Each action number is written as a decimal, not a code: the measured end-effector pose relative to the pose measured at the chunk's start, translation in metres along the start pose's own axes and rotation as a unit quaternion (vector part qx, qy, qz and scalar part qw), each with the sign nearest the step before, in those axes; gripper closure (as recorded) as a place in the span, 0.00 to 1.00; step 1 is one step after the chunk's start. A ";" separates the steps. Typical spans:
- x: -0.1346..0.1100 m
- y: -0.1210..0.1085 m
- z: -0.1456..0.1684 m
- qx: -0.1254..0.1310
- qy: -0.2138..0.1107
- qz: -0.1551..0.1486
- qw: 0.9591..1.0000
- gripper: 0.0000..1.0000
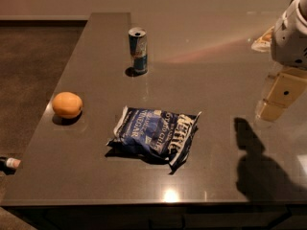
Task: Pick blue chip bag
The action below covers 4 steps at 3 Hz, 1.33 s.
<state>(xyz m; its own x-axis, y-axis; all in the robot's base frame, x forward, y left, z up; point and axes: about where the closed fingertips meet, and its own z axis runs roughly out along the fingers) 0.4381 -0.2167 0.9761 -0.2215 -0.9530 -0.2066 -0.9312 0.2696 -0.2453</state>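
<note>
The blue chip bag (154, 133) lies flat near the middle of the brown table (96, 176), dark navy foil with white lettering and a white striped end. My gripper (280, 97) hangs at the right edge of the view, above the table and well to the right of the bag, apart from it. It holds nothing that I can see. Its shadow falls on the table below it.
A slim blue-silver drink can (137, 50) stands upright behind the bag. An orange (67, 105) sits near the table's left edge. The floor lies beyond the left edge, with a small object (9, 164) on it.
</note>
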 end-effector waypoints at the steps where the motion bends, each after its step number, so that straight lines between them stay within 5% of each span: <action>1: 0.000 0.000 0.000 0.000 0.000 0.000 1.000 0.00; 2: -0.009 0.002 0.002 -0.006 -0.011 0.004 1.000 0.00; 4: -0.084 0.038 0.027 -0.036 -0.088 -0.032 0.995 0.00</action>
<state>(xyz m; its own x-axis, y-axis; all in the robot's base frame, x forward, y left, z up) 0.4296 -0.1223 0.9584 -0.1122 -0.9274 -0.3569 -0.9615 0.1920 -0.1968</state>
